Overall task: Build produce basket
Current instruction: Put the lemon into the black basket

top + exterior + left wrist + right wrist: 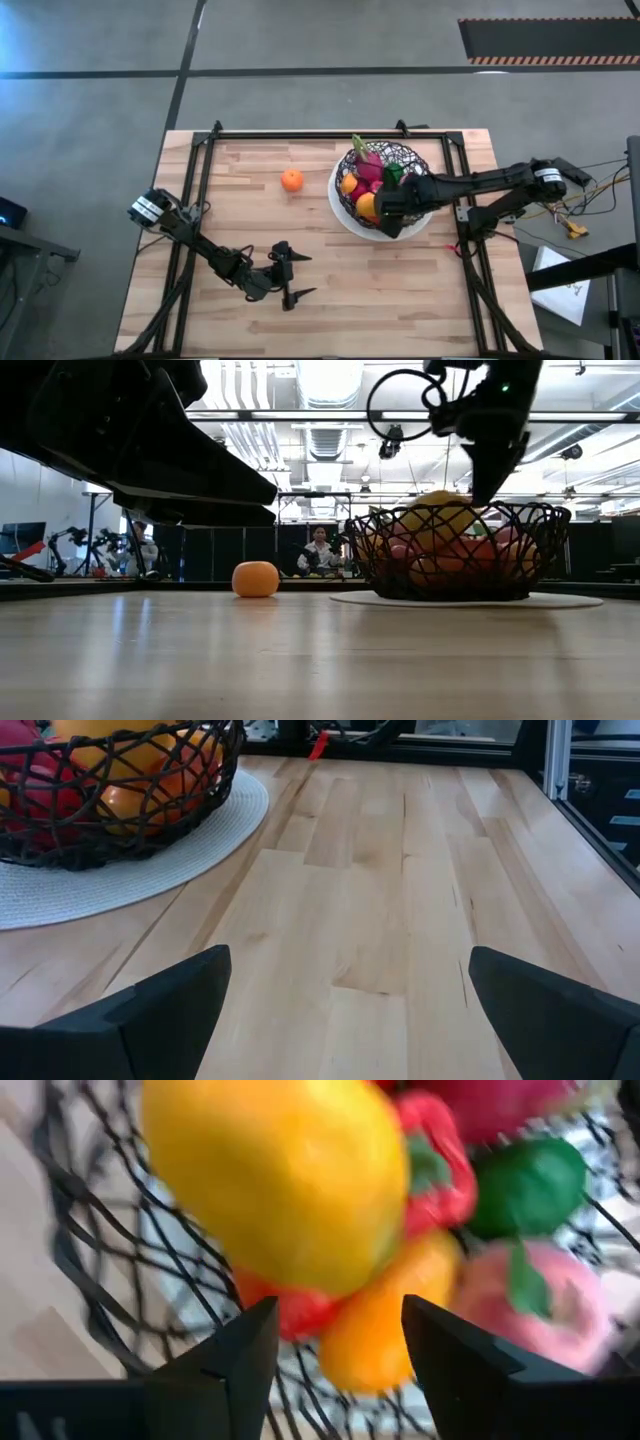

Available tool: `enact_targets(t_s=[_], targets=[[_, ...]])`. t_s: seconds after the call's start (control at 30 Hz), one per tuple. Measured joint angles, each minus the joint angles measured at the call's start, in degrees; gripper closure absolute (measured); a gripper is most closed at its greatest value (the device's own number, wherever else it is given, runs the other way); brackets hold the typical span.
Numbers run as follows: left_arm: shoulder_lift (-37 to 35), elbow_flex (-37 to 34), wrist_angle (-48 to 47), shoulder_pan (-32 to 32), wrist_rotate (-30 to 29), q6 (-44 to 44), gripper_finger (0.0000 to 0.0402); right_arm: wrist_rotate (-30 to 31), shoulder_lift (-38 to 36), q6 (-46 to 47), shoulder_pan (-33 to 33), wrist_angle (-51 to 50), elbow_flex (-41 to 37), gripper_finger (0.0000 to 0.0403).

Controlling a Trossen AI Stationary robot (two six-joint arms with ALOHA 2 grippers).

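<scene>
- One orange fruit (291,180) lies alone on the bare wood of the table (400,290), well apart from the basket (420,160) and toward the table's far middle; nothing stands between them.
- Most of the produce is heaped in the basket: a pink dragon fruit (368,162), a green piece (393,173), a large yellow fruit (280,1180), a red pepper (440,1170), an orange piece (375,1335) and a pale pink piece (520,1300).
- The basket's white plate base (130,870) sits on the right half of the table, near the far edge.
- The right gripper (385,212) hangs over the basket's near rim, fingers partly parted and empty, just above the yellow fruit; the wire mesh lies beside and beneath the pieces.
- The left gripper (288,272) waits low over the near-left part of the table, jaws spread wide with nothing in them, pointing at open wood beside the plate base.
- A person (320,550) sits in the room beyond the table.
</scene>
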Motion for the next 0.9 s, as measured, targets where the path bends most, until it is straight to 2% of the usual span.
enact_targets(t_s=[0.23, 0.43, 0.5, 0.67, 0.8, 0.9], targets=[[0.0, 0.0, 0.0, 0.0, 0.0, 0.0, 0.0008, -0.3, 2.1, -5.3, 0.0, 11.2, -1.5, 0.0225], [0.0, 0.0, 0.0, 0.0, 0.0, 0.0, 0.0008, 0.3, 1.7, -5.5, 0.0, 10.6, 0.2, 0.024], [0.0, 0.0, 0.0, 0.0, 0.0, 0.0, 0.0008, 3.6, 1.0, -4.0, 0.2, 9.5, 1.4, 0.0248], [0.0, 0.2, 0.0, 0.0, 0.0, 0.0, 0.0008, 18.9, -0.2, 2.9, 0.6, 12.2, 2.3, 0.0277], [0.0, 0.5, 0.0, 0.0, 0.0, 0.0, 0.0008, 19.4, 1.5, 4.0, -1.4, 16.3, 1.6, 0.0311], [0.0, 0.5, 0.0, 0.0, 0.0, 0.0, 0.0008, 17.5, 3.9, 3.9, -2.5, 17.5, 1.3, 0.0336]])
